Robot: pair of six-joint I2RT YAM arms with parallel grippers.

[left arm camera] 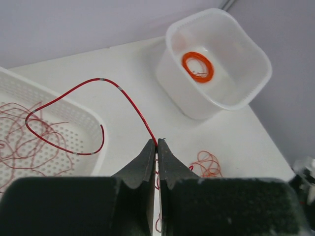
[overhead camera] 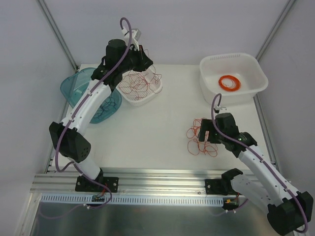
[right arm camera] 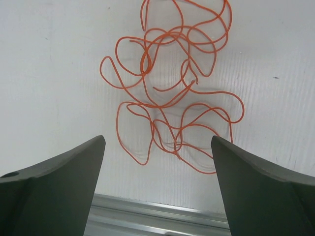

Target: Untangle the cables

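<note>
We hold one red cable (left arm camera: 120,89).
Left gripper (left arm camera: 157,143) pinches it; right gripper (right arm camera: 157,141) gapes above one tangle (right arm camera: 176,142), perhaps three strands.

Left arm (overhead camera: 91,105) hides half the teal bowl (overhead camera: 74,86) (contents too tiny to tell). Orange tangle (right arm camera: 172,98) is cropped at the top; basket (left arm camera: 19,77) runs off the left edge.

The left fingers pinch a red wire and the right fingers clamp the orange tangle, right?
No: the right fingers stand wide open, the orange tangle loose before them, as the right wrist view shows. The left fingers do pinch a red wire.
</note>
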